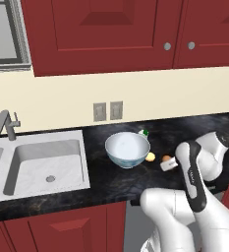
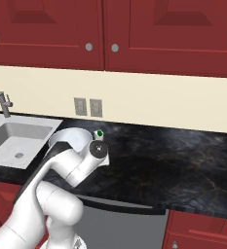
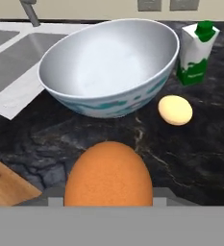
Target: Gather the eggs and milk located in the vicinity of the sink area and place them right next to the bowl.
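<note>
The white bowl (image 1: 128, 150) (image 3: 108, 72) stands on the dark counter just right of the sink (image 1: 47, 162). The small milk carton (image 1: 144, 133) (image 3: 196, 53) with its green top stands upright behind the bowl's right side. The pale yellow egg (image 1: 150, 157) (image 3: 175, 110) lies on the counter close to the bowl's right side. My gripper (image 1: 168, 164) (image 3: 108, 199) hangs low to the right of that egg, shut on the orange egg (image 1: 166, 158) (image 3: 107, 175). The orange egg sits between the fingertips in the hand view.
An angular grey faucet (image 1: 5, 125) rises behind the sink. Two wall outlets (image 1: 107, 111) sit above the bowl. A wooden corner (image 3: 7, 185) shows at the lower left of the hand view. The black counter (image 2: 173, 160) runs on to the right.
</note>
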Controlling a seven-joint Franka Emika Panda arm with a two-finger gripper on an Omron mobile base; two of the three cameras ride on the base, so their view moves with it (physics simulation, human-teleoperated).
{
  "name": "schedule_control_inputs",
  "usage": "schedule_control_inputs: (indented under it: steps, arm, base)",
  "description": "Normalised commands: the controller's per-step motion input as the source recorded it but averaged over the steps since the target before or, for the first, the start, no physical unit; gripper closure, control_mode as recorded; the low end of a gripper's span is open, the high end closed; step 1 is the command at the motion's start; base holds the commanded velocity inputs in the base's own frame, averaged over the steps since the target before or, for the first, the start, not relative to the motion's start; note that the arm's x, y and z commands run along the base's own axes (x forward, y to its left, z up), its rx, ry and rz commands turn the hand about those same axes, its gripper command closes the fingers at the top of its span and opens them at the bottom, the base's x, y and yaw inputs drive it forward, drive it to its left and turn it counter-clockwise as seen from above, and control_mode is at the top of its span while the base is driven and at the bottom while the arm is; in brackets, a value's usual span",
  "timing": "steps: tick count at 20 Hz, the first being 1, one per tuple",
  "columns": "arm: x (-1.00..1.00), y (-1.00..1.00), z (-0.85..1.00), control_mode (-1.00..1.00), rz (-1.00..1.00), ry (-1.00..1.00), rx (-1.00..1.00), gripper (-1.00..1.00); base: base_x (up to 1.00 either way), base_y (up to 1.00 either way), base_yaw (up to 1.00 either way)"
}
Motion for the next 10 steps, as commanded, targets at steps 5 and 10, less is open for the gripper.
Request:
schedule_control_inputs:
  steps: [5,10]
  arm:
    - [0.03,0.53,-0.36,-1.00,-0.13,0.00,0.00,1.00]
    - [0.25,0.44,-0.61,-1.00,-0.23,0.00,-0.04,1.00]
  base:
    - [0.00,0.00,0.00]
    - [0.00,0.00,0.00]
